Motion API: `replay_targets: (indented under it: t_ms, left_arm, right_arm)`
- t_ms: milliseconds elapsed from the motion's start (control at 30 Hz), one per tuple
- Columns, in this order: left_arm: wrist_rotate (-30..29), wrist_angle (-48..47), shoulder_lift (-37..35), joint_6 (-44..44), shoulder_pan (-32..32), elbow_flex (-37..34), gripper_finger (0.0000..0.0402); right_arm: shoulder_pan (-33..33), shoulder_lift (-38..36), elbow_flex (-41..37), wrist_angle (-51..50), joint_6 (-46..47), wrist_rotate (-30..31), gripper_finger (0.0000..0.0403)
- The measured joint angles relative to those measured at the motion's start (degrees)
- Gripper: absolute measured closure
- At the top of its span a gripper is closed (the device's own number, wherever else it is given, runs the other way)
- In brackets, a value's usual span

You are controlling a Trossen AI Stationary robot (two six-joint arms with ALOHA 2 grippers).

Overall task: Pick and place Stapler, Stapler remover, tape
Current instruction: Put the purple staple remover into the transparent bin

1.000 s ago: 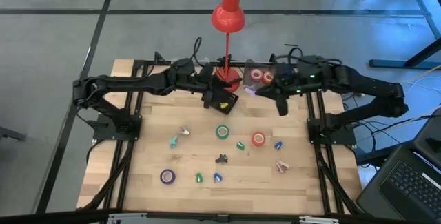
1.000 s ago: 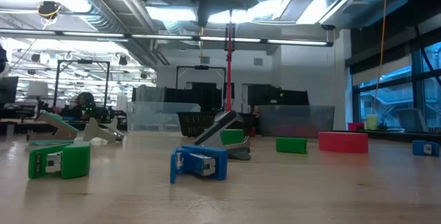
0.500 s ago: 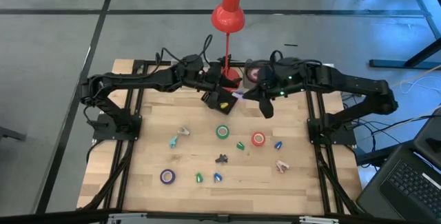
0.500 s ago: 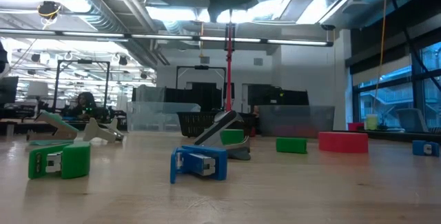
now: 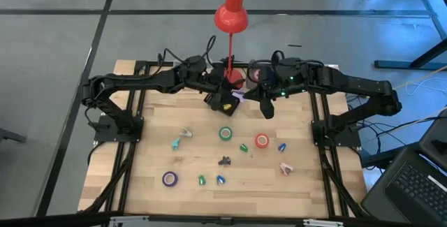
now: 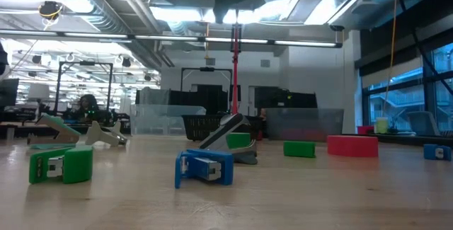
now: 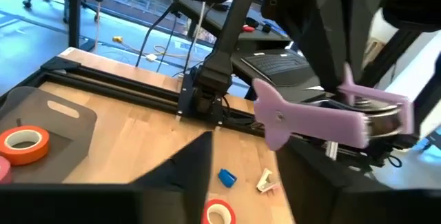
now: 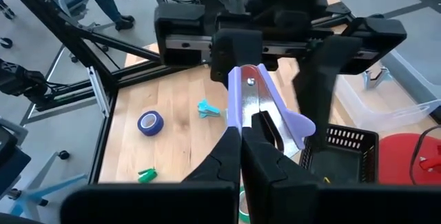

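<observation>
Right gripper pinching the near end of a purple stapler, far end touching the left gripper, fingers spread, above a black basket

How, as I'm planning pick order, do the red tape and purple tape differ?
The red tape is red and lies right of centre; the purple tape is purple and lies front left. The red tape lies nearer the lamp than the purple tape. Both are rings lying flat.
</observation>
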Motion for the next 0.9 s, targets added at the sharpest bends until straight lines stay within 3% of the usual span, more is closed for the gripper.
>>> replay_targets:
  t_ms: [233, 633, 733, 900]
  left_arm:
    - [2.54, 0.79, 0.0, 1.4, 0.0, 0.0, 0.0389]
    - [2.7, 0.8, 0.0, 1.55, 0.0, 0.0, 0.0398]
    - [2.8, 0.76, -0.02, 1.84, 0.04, -0.02, 0.0399]
    - [3.3, 0.72, -0.1, 1.93, 0.33, -0.02, 0.0399]
  right_arm:
    - [-0.03, 0.02, 0.0, 0.05, 0.35, 0.2, 0.0403]
    - [-0.02, 0.0, 0.0, 0.09, 1.76, 0.35, 0.0391]
    - [0.02, -0.65, 0.0, -0.26, 1.67, -0.06, 0.0357]
    - [-0.09, -2.69, 0.0, -1.26, 1.06, -0.22, 0.0269]
